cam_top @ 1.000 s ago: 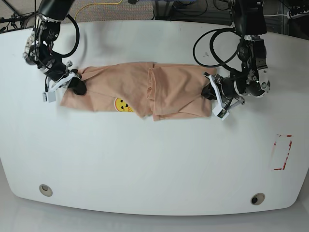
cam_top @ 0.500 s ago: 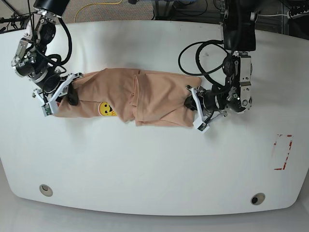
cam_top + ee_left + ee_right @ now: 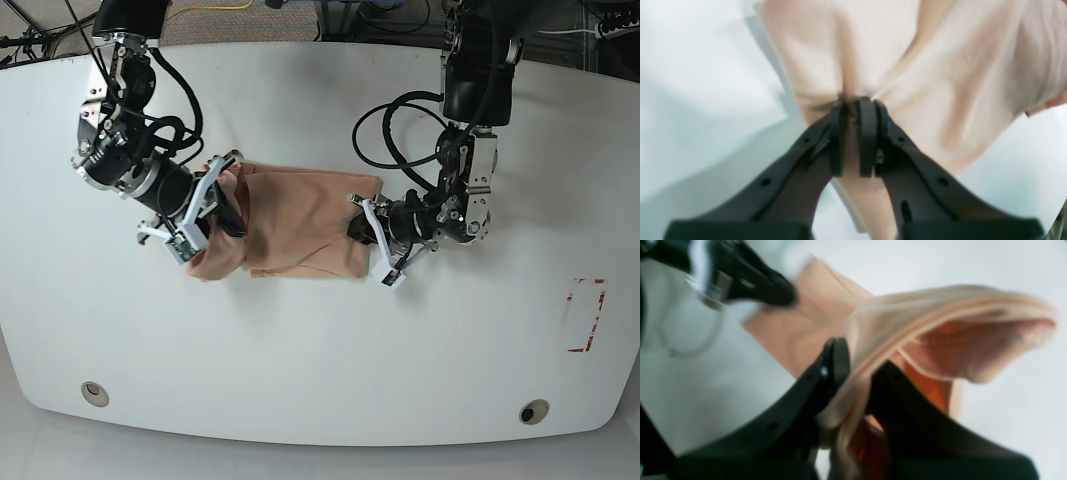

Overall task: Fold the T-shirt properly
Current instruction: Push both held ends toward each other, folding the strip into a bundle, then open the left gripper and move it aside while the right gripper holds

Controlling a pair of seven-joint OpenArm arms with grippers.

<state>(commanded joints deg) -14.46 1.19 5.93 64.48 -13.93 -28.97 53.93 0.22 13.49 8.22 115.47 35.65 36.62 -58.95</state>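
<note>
— Peach cotton, and bunched much shorter than a second ago. The T-shirt lay stretched long across the white bench; now it is a compact slab near the middle, and the yellow face print no longer shows in the base view.

— Who moved?

— Both arms. The right hand has carried its end up and inward, so the cloth there curls over itself; the right wrist view shows the hem pinched between its closed pads, the fabric draping in a loop above. The left hand has also slid inward and is clamped on the opposite edge; its wrist view shows the fingers squeezed together with cloth gathered between them.

— So what does that mean for the fold?

— I judge the end-over-end fold is under way but not laid. The right hand's flap is lifted, not flat, and looks rumpled, so it needs to be drawn over and set down evenly before either hand lets go. Releasing now would likely leave a crooked heap.
</note>
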